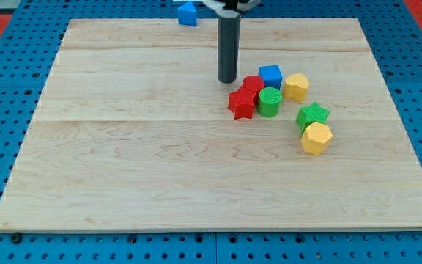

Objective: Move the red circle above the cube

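The red circle [253,83] sits right of the board's middle, touching the blue cube [271,75] on its right. A red star [242,103] lies just below the circle and a green circle [269,102] below the cube. My tip [228,79] stands just left of the red circle, close to it, with a thin gap or light contact that I cannot tell apart.
A yellow block [295,86] lies right of the cube. A green star [312,115] and a yellow hexagon [316,138] lie lower right. Another blue block [187,14] sits at the wooden board's [123,147] top edge.
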